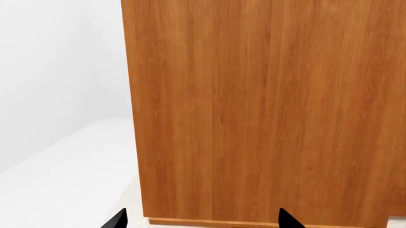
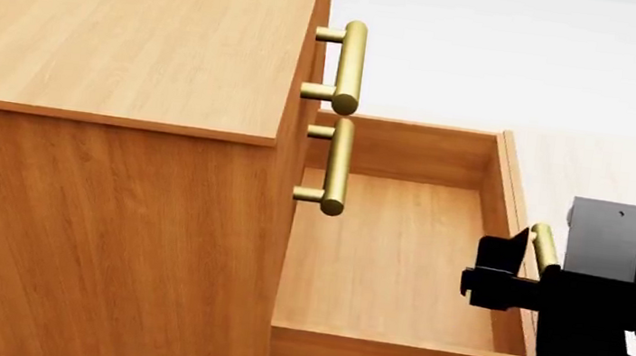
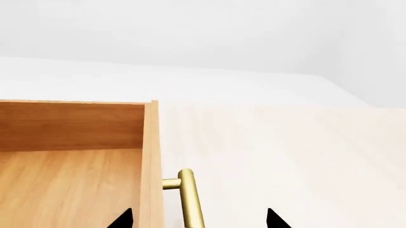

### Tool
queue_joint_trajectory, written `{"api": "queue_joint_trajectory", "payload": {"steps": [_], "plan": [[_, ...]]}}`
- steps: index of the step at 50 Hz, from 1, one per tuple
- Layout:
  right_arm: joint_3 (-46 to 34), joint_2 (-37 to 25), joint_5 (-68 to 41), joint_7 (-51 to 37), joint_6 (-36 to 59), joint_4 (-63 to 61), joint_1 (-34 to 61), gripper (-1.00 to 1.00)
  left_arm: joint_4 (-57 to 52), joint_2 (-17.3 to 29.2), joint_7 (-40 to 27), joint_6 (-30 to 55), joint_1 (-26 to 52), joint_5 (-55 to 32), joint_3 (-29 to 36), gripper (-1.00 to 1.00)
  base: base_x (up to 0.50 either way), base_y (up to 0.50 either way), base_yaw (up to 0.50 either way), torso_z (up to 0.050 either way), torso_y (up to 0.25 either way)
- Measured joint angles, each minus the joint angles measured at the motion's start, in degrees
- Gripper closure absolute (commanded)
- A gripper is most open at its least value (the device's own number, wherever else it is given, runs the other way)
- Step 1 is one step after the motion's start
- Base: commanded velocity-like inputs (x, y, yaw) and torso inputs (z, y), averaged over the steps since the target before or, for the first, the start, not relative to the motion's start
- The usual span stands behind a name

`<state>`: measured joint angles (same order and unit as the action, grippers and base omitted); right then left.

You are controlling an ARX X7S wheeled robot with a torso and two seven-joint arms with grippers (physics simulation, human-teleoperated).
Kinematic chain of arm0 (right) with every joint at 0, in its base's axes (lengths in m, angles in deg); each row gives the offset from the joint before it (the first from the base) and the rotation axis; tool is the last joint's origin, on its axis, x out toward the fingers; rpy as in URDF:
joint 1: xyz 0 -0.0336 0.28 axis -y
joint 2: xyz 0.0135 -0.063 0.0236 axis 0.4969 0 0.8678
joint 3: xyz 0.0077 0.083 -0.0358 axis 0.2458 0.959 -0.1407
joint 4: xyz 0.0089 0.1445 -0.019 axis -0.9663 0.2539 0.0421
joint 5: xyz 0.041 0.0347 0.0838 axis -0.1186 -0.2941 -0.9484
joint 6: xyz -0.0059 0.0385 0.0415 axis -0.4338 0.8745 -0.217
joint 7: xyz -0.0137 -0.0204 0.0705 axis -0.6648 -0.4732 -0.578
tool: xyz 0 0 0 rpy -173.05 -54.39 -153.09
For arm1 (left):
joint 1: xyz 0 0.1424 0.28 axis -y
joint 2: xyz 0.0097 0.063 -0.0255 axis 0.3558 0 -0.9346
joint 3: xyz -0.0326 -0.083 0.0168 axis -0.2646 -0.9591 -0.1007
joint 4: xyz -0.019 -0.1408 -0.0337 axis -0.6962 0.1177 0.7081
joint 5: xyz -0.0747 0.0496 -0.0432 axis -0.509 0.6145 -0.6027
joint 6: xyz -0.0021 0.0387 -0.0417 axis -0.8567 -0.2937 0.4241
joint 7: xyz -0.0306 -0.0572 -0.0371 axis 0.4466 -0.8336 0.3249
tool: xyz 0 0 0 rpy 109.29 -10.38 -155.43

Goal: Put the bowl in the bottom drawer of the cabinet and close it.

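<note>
Black and boxy, the right gripper (image 2: 512,277) sits at the front of the pulled-out bottom drawer (image 2: 404,270), its fingers either side of the drawer's brass bar handle (image 2: 544,249). The right wrist view shows the two dark fingertips (image 3: 121,219) set wide apart, one above the drawer's front panel and the other out over the pale floor (image 3: 285,147), with the handle between them and touching neither; the jaws are spread and grip nothing. In the head view the drawer stands far out from the cabinet (image 2: 113,162) toward the right, its orange-brown wooden interior bare. The bowl appears in none of the three views. Above the open drawer, the two upper drawers are shut, their brass handles (image 2: 349,66) stacked one over the other on the cabinet's front. The left gripper (image 1: 201,219) is seen only in its own wrist camera, where two black fingertips (image 1: 288,219) stand well apart at the picture's edge, holding nothing, facing a plain wood-grain side of the cabinet close by. A white wall (image 1: 60,61) and pale floor lie beside that panel.
</note>
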<state>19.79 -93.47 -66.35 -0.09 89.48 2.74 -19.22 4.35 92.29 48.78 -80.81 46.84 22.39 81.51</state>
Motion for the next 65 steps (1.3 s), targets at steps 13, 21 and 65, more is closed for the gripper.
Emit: {"api": "queue_joint_trajectory", "payload": {"steps": [13, 21, 65], "plan": [[1.46, -1.7, -0.15, -1.27, 0.34, -8.71, -1.24, -1.0, 0.07, 0.24, -0.21, -0.15, 0.01, -0.1, 0.19, -1.0, 0.0, 0.0, 0.0, 0.0, 0.0], [3.39, -2.65, -0.1, -3.54, 1.83, -13.55, -1.17, -1.0, 0.12, 0.39, -0.32, -0.23, 0.04, -0.24, 0.28, -1.0, 0.0, 0.0, 0.0, 0.0, 0.0], [18.61, -4.58, 4.0, -20.34, 5.05, -15.05, -2.1, -1.0, -0.21, 1.01, -1.15, -0.09, 0.26, -0.72, 0.94, -1.0, 0.0, 0.0, 0.0, 0.0, 0.0]]}}
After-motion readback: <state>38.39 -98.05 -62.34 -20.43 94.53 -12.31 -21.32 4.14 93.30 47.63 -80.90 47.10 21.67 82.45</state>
